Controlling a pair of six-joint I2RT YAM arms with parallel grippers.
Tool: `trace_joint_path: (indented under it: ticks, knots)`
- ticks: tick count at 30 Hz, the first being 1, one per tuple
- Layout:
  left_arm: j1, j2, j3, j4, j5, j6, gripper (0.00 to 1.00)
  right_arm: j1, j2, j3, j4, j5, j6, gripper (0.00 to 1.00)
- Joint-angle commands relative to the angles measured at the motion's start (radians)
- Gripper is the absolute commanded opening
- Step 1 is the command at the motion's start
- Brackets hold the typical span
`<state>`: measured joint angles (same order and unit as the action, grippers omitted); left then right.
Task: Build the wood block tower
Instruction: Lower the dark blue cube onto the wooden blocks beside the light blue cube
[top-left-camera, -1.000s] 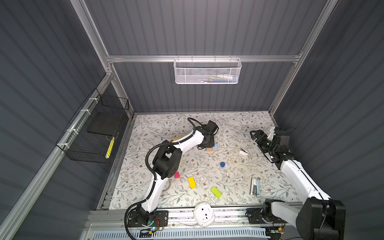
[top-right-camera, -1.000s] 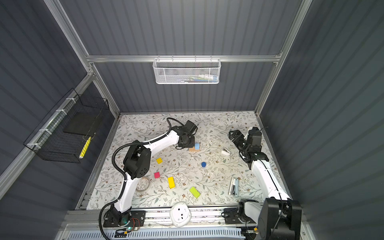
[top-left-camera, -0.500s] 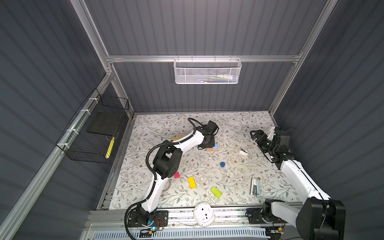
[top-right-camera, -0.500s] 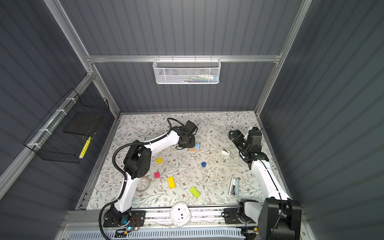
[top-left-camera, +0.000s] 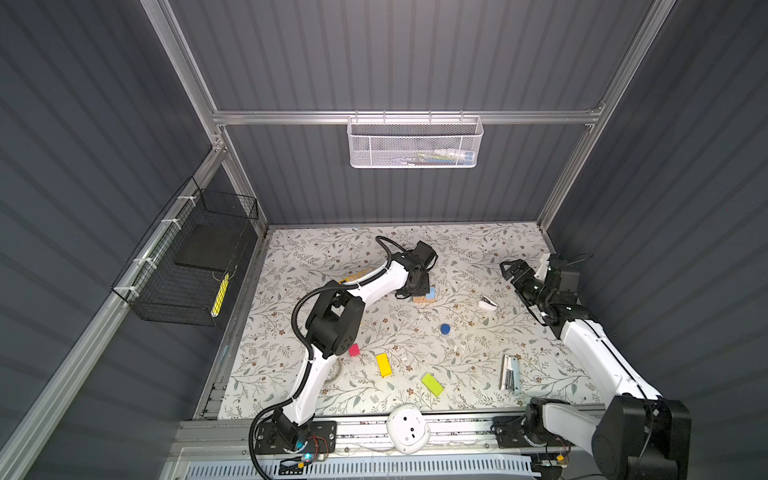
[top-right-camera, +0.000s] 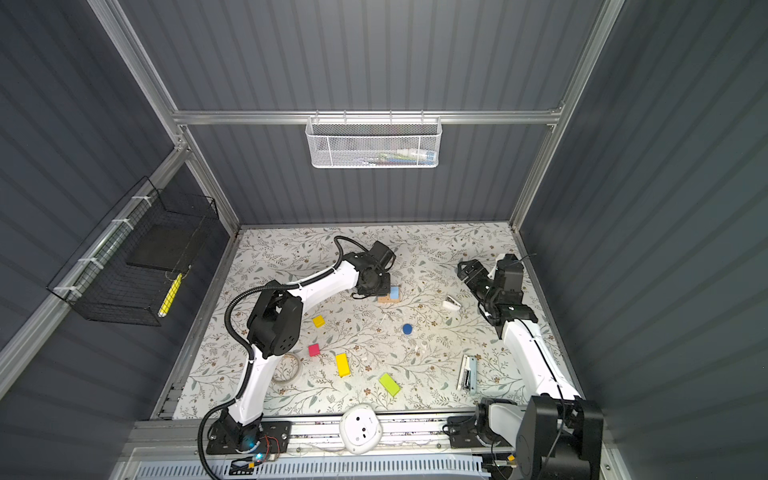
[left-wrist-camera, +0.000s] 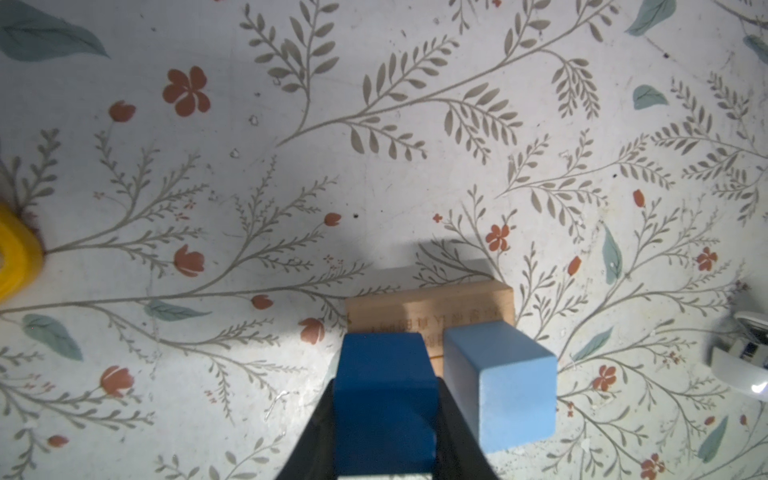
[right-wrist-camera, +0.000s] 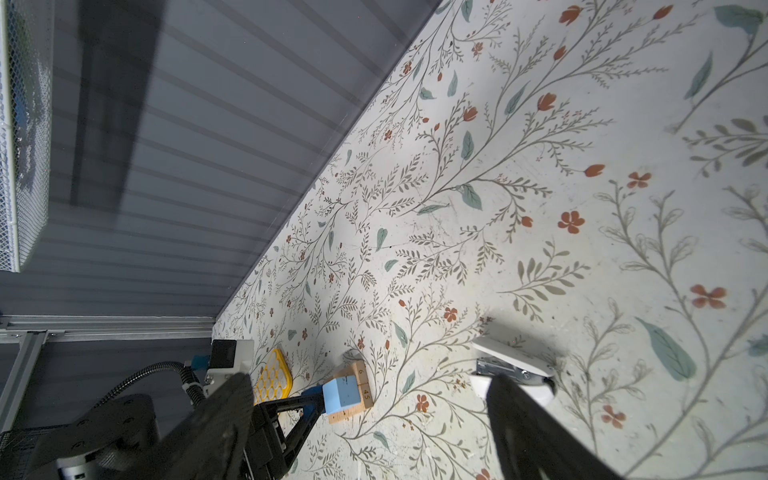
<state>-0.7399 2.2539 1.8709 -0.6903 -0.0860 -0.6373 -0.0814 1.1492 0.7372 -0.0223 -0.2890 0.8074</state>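
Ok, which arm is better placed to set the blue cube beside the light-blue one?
Left. The left gripper is shut on the blue cube, right beside the light-blue cube on the tan bars. The right gripper hangs open and empty, well off to the side.

- A robot test cell in a lab: grey ribbed wall panels (top-left-camera: 374, 62) in an aluminium frame (top-left-camera: 407, 117) box in a floral-covered worktop (top-left-camera: 478, 257).
- The left arm (top-left-camera: 378, 286) and right arm (top-left-camera: 598, 357), white and black, are bolted to a front rail (top-left-camera: 457, 427).
- A white mesh basket (top-left-camera: 413, 143) and a black wire basket (top-left-camera: 183, 266) hang from the frame.
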Motion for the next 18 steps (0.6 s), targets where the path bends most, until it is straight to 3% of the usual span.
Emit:
trace_joint_path:
  ticks: [1,18]
  knots:
    - [0.004,0.019,0.026,0.0,0.012,-0.011,0.26,0.006,0.008,0.022,0.015,-0.012,-0.003,0.9]
    - [0.004,0.015,0.028,0.0,0.017,-0.015,0.39,0.005,0.01,0.024,0.015,-0.012,-0.005,0.9]
